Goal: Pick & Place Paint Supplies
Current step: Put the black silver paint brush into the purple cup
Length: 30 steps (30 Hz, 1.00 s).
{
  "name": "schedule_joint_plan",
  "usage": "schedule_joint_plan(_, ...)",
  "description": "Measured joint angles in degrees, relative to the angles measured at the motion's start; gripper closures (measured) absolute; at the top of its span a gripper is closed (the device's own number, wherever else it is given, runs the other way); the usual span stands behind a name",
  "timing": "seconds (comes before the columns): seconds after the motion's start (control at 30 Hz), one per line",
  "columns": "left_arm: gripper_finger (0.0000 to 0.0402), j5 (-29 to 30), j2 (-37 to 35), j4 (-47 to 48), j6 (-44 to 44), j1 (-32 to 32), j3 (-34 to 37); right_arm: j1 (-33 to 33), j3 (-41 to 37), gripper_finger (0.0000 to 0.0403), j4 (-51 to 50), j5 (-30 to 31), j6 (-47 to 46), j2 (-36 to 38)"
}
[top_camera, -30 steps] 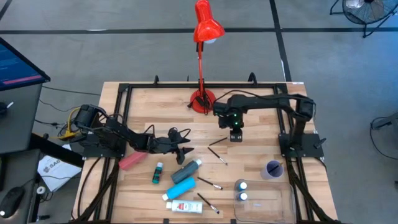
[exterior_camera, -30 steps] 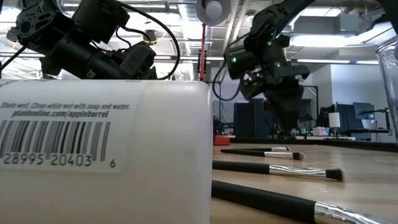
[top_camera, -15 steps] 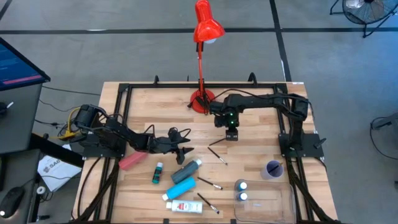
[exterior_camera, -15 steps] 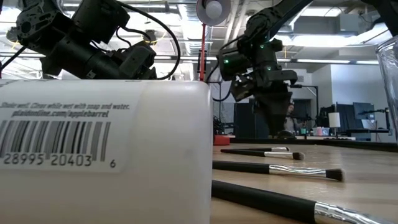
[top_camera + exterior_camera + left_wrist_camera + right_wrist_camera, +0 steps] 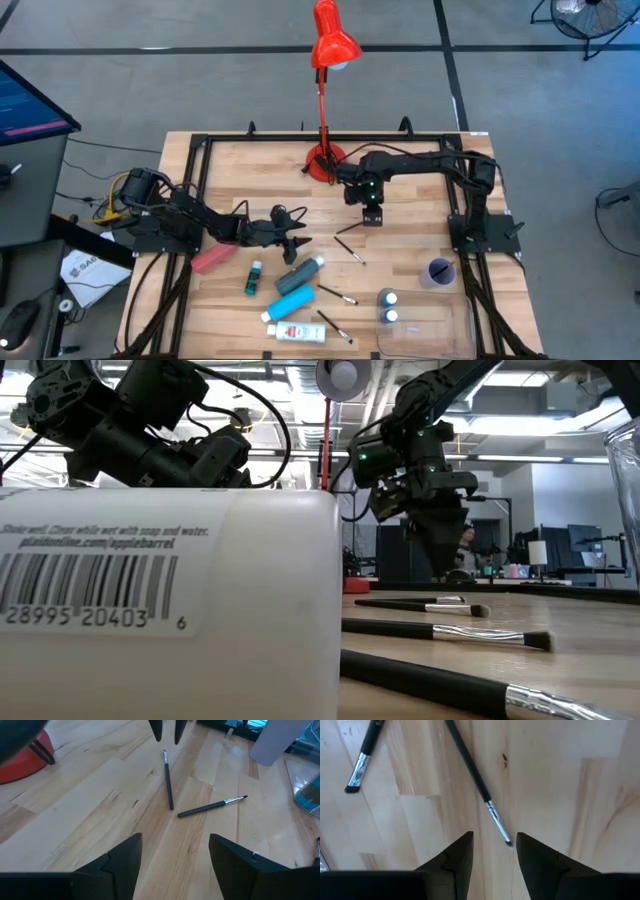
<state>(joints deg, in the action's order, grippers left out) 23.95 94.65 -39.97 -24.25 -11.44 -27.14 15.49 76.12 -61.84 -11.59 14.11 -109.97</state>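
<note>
Two thin dark paintbrushes (image 5: pixel 350 228) (image 5: pixel 351 251) lie flat on the wood mid-table. My right gripper (image 5: pixel 492 855) hovers open above the farther brush (image 5: pixel 477 782), fingers pointing down on either side of its bristle tip (image 5: pixel 507 842) without touching it. My left gripper (image 5: pixel 297 241) stands open left of the brushes and faces them (image 5: pixel 168 780) with nothing between its fingers. A pink block (image 5: pixel 212 258), a small green bottle (image 5: pixel 255 278), a teal bottle (image 5: pixel 300 275) and a white tube (image 5: pixel 295 330) lie on their sides near the front.
A red desk lamp (image 5: pixel 325 160) stands on its base at the far middle. A lilac cup (image 5: pixel 440 272) and a clear tray (image 5: pixel 430 322) with two white-capped bottles (image 5: pixel 388 307) sit front right. Two more brushes (image 5: pixel 338 293) (image 5: pixel 335 328) lie near the tube.
</note>
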Motion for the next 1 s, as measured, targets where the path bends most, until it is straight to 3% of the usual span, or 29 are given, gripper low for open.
schedule_joint_plan(1.0, 0.0193, 0.0, 0.0, -0.4, -0.2, 0.2, 0.0, -2.3, -1.4, 0.0257, 2.6, 2.8, -5.2, 0.0)
